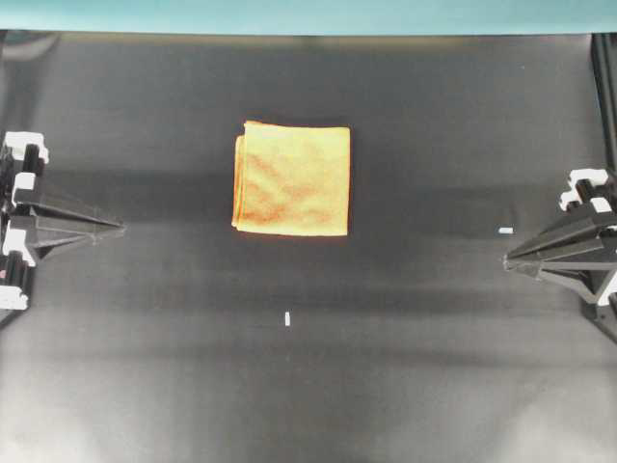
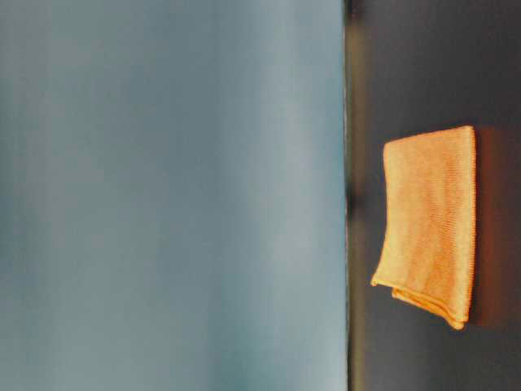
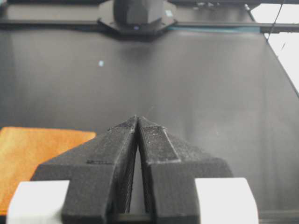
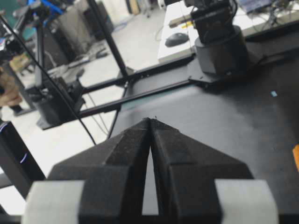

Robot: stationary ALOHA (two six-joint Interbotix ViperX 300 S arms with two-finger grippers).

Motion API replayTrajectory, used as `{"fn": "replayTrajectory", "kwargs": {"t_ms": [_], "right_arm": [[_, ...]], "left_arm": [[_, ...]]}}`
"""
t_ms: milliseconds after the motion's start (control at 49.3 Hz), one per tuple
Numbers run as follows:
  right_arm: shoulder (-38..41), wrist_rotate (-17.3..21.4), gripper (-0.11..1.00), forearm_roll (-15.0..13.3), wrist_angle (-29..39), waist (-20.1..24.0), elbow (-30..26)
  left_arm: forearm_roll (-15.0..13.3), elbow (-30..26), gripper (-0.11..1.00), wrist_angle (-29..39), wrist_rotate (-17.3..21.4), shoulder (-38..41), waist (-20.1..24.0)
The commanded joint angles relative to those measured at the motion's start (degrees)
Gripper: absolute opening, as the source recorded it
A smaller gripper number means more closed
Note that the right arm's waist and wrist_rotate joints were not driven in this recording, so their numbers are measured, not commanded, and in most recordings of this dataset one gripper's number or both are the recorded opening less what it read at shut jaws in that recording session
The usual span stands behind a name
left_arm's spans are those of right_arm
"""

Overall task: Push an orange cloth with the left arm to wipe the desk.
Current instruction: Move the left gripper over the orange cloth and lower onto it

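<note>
The wide, flat, matte black bench (image 1: 434, 386) is seen from overhead with a teal strip along its far edge, and it carries little: the cloth and two tiny white tape marks (image 1: 287, 319). The folded, square orange-yellow microfibre cloth (image 1: 292, 178) is found lying flat a little left of the middle of the bench and toward the far edge, its layered folds turned to the left side of the overhead view.

At the left edge, the black jointed left arm's end effector (image 1: 118, 229) is seen with its two long tapering fingers brought together to a single point, nothing between them; the left wrist view confirms it, tip against tip. The right arm's end effector (image 1: 508, 258) is likewise closed and empty at the opposite edge.

Now the relation that counts. The cloth is set ahead of the left end effector and off to the far side of its pointing line, well apart from the tips; in the left wrist view only an orange corner (image 3: 32, 158) is caught at the lower left. The cloth being square, no long axis is offered. The left end effector is judged somewhat nearer than the right. No contact is made yet, so the wipe is judged not begun; a reach forward and toward the far edge would be called for.
</note>
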Motion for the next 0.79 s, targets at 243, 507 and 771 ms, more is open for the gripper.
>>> {"fn": "replayTrajectory", "kwargs": {"t_ms": [243,507,771], "right_arm": [[0.09,0.00,0.00,0.00,5.19,-0.09,-0.18],[-0.35,0.09,0.00,0.09,6.50,0.00,1.23],[-3.43,0.00,0.00,0.09,7.12,0.00,3.25]], "left_arm": [[2.29,-2.99,0.00,-3.69,0.09,16.61,8.00],[2.29,-9.76,0.00,-13.80,-0.70,36.12,15.56],[2.29,-22.06,0.21,-15.38,-0.53,55.81,17.58]]}}
